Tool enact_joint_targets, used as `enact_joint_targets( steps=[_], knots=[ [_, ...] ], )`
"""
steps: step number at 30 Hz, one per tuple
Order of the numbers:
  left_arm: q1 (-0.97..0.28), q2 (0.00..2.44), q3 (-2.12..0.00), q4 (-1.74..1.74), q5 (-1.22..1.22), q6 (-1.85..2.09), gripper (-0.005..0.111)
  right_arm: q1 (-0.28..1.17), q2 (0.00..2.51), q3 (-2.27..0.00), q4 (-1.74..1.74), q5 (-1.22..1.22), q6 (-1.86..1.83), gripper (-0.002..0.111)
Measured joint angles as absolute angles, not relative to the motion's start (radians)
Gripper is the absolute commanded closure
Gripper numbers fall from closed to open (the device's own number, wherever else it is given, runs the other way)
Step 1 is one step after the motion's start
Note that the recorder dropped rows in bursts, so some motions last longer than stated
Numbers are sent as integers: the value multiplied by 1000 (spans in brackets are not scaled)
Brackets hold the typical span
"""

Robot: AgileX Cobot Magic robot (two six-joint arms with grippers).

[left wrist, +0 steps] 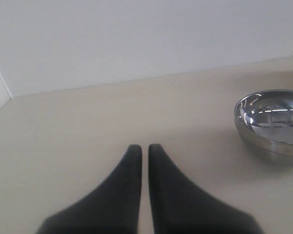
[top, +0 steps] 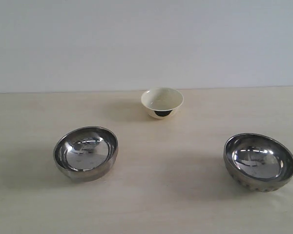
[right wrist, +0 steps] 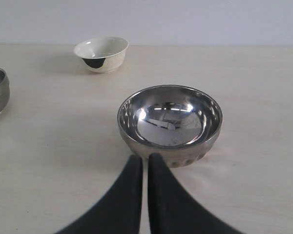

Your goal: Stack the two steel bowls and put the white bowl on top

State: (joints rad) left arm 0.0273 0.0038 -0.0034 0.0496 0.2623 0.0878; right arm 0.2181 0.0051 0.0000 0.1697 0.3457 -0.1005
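1. Exterior: left steel bowl (top: pixel 86 152) and right steel bowl (top: pixel 259 162) upright, well apart on pale table (top: pixel 166 207); white bowl (top: pixel 162 102) farther back, between them. No arms in shot.
2. Left wrist: left gripper (left wrist: pixel 142 148) pressed together, empty; left steel bowl ahead but off to one side, apart.
3. Right wrist: right gripper (right wrist: pixel 142 160) pressed together, empty; right steel bowl straight ahead, near the tips. Probably the readier arm; needs spreading first. Plenty of room around.
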Motion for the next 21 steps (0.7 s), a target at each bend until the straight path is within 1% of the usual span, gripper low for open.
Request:
enact_joint_targets(
  steps=[11, 21],
  knots=[
    [27, 4, -3, 50, 262, 88, 103, 218, 5, 0, 182, 346, -95, 108],
    [27, 4, -3, 50, 262, 88, 103, 218, 5, 0, 528, 344, 292, 108]
  ],
)
